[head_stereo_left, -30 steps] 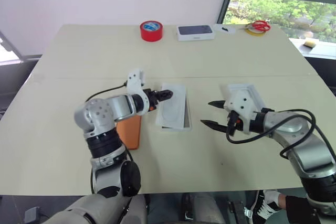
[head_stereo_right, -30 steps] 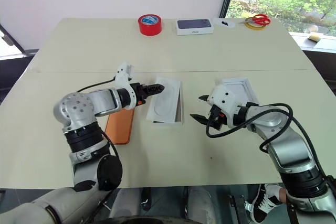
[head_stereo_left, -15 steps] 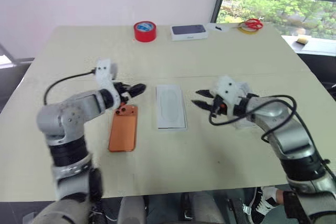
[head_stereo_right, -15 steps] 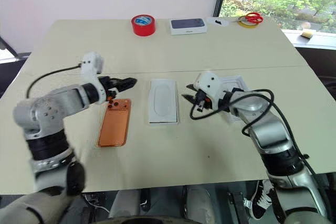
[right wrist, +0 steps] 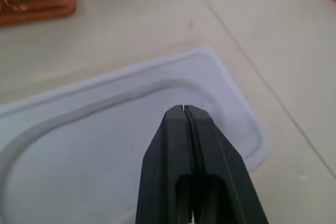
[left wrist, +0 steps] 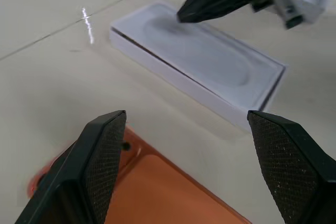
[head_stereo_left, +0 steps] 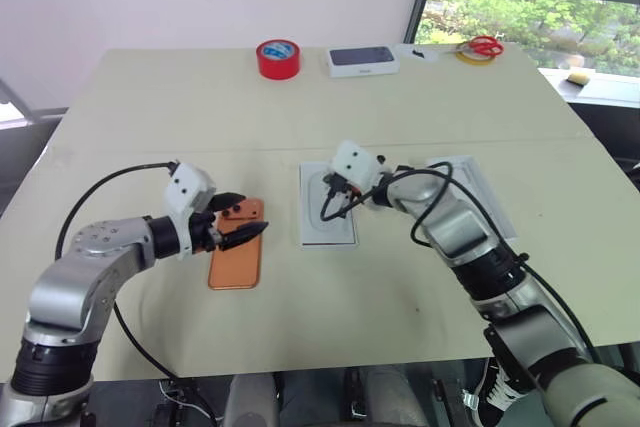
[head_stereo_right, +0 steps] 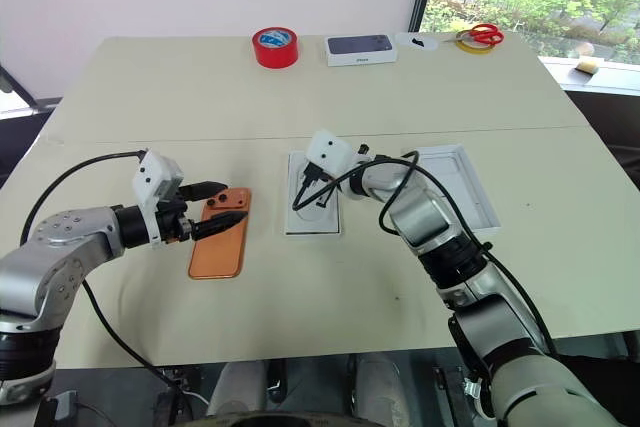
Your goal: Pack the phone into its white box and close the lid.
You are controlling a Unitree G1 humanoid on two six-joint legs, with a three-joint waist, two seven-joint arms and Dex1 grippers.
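The orange phone (head_stereo_left: 237, 259) lies back up on the table, its camera cluster (head_stereo_right: 231, 201) at the far end. My left gripper (head_stereo_right: 222, 206) hangs open just above that end, one finger (left wrist: 100, 161) on each side in the left wrist view. Right of the phone sits the white box (head_stereo_left: 328, 239) with a flat white insert (left wrist: 210, 59) with an oval recess on top. My right gripper (right wrist: 185, 109) is shut, its tip down at the recess's far end. A shallow white tray (head_stereo_right: 458, 187) lies open side up further right; I cannot tell whether it is the lid.
At the table's far edge stand a red tape roll (head_stereo_left: 278, 58), a white box with a dark-blue top (head_stereo_left: 362, 60), red scissors (head_stereo_left: 485, 46) and a yellow ring (head_stereo_left: 468, 56). A seam (head_stereo_left: 150, 147) crosses the table behind the work area.
My right gripper closed and swung left from beside the tray onto the insert. My left gripper pulled back left off the insert, rolled, and now hangs over the phone. The head camera shifted.
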